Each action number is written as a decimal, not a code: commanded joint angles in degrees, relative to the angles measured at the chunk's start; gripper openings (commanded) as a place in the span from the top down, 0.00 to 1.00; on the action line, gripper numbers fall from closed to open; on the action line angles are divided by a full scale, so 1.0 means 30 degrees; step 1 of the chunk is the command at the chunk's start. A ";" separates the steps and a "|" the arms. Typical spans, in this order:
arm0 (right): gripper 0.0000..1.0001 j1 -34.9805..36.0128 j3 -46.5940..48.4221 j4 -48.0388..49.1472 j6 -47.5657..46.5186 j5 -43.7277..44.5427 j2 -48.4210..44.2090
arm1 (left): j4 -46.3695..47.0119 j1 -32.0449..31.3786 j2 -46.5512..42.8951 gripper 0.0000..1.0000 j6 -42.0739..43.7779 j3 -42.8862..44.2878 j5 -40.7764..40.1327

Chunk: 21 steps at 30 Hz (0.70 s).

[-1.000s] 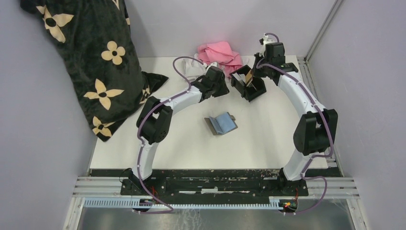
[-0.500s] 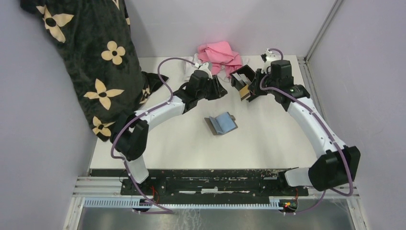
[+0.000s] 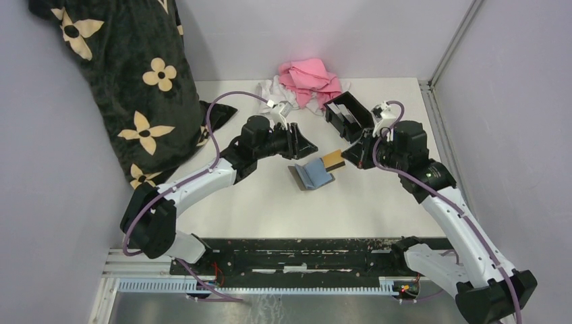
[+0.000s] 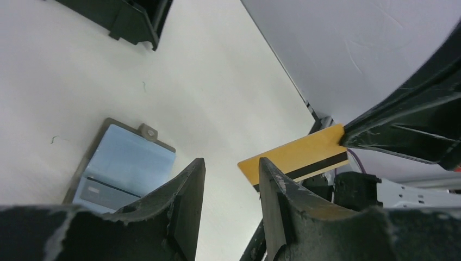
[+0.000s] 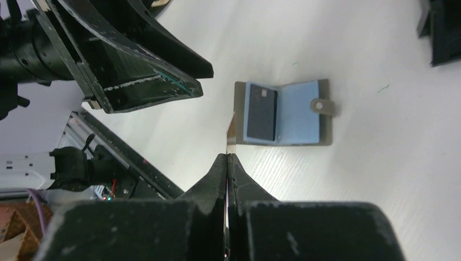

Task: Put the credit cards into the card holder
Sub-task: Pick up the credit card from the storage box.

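Note:
My right gripper [image 3: 349, 160] is shut on a tan credit card [image 3: 332, 160] and holds it above the table, over the right side of the open grey wallet [image 3: 311, 174]. In the right wrist view the card [image 5: 230, 130] shows edge-on between the shut fingers [image 5: 217, 174]. In the left wrist view its black stripe [image 4: 304, 166] shows. My left gripper [image 3: 307, 145] is open and empty, just left of the card; its fingers [image 4: 193, 185] point at it. The black card holder [image 3: 349, 115] lies tilted at the back, right of centre. White cards show in it.
The wallet [image 5: 282, 112] lies open with blue inside and a dark panel in one pocket. Pink [image 3: 310, 77] and white cloths lie at the back wall. A black flowered blanket [image 3: 128, 81] hangs at the left. The holder's corner shows in the left wrist view [image 4: 125, 19].
My right gripper has moved from the card holder toward the near side with the tan card, ending above the wallet. My left gripper has drawn back to the left and nearer.

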 commanded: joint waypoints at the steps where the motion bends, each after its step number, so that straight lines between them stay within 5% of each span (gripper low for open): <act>1: 0.99 0.0161 -0.1171 0.0700 0.0834 -0.1632 -0.1159 | 0.1277 0.0045 -0.1265 0.51 0.1619 -0.0237 0.2859; 21: 0.99 0.0185 -0.3670 0.4212 0.3792 -0.5606 -0.2578 | -0.0481 0.0969 -0.0059 0.46 0.1567 0.1103 0.9946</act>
